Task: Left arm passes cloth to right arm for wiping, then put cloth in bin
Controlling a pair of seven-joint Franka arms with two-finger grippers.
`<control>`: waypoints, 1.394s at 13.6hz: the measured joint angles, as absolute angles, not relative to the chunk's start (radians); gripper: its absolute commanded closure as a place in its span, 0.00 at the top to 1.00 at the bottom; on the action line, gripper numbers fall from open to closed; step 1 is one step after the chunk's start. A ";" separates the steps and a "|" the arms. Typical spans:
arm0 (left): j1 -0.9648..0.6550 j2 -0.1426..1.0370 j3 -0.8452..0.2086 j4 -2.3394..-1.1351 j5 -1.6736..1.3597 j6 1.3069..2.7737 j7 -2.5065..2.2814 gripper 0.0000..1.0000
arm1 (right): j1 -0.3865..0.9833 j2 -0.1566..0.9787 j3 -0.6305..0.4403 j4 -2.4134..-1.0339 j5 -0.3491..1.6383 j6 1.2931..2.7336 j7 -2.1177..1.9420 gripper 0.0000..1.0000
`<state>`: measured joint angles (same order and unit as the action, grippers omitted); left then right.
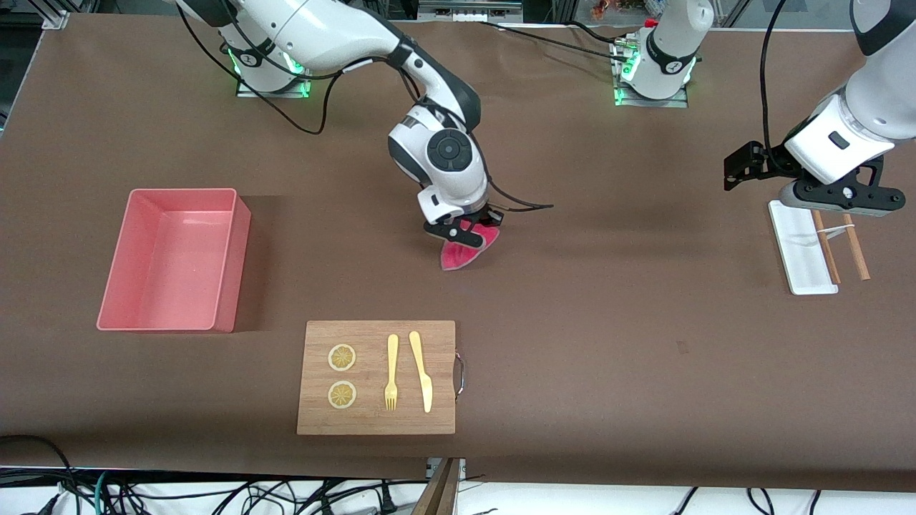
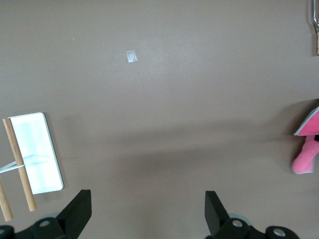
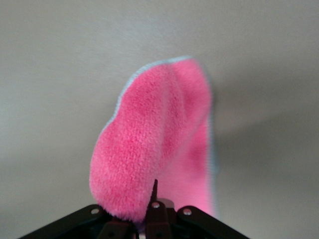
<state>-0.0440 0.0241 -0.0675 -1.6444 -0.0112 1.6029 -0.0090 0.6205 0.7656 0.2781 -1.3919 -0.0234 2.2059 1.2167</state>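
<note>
The right gripper [image 1: 469, 230] was clenched on the cloth [image 1: 464, 249] over the middle of the table [image 1: 608, 322], and the cloth hung from it in a fold, its lower edge close to the tabletop; whether it touched could not be told. In the right wrist view the cloth [image 3: 159, 144] filled the space ahead of the fingers, pink with a pale edge.

The left gripper [image 1: 834, 207] hung with its fingers [image 2: 79, 211] spread wide and holding nothing, over the white tray [image 1: 801, 247] near the table edge at the left arm's end. Two wooden sticks [image 1: 841, 247] lay beside the tray, one partly across it, with a thin white strip between them. The left arm waited there.

The bin [image 1: 114, 300] stood toward the right arm's end of the table, well apart from the cloth, with bare tabletop between them. A wooden board [image 1: 376, 422] lay near the table edge closest to the front camera, nearer to that camera than the cloth. On it were two lemon slices [image 1: 341, 357], a yellow fork [image 1: 391, 372] and a yellow knife [image 1: 421, 368], and a metal handle [image 1: 459, 373] showed at its side.
</note>
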 measured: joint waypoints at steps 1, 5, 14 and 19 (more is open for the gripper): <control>-0.045 0.024 -0.067 -1.644 -0.011 1.603 -0.009 1.00 | 0.608 0.755 0.278 -1.352 0.004 2.157 1.216 0.00; -0.045 0.025 -0.067 -1.644 -0.011 1.603 -0.009 1.00 | 0.501 0.734 0.277 -1.355 0.032 2.055 1.093 0.00; -0.047 0.026 -0.073 -1.644 -0.011 1.604 -0.009 1.00 | 0.163 0.669 0.259 -1.643 0.018 2.053 0.440 0.00; -0.049 0.026 -0.074 -1.644 -0.011 1.604 -0.009 1.00 | 0.001 0.583 0.140 -1.765 0.015 2.053 -0.070 0.00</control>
<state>-0.0485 0.0261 -0.0741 -1.6443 -0.0112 1.6038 -0.0090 0.0010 0.5825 0.1401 -1.7645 0.0153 2.0526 -0.0703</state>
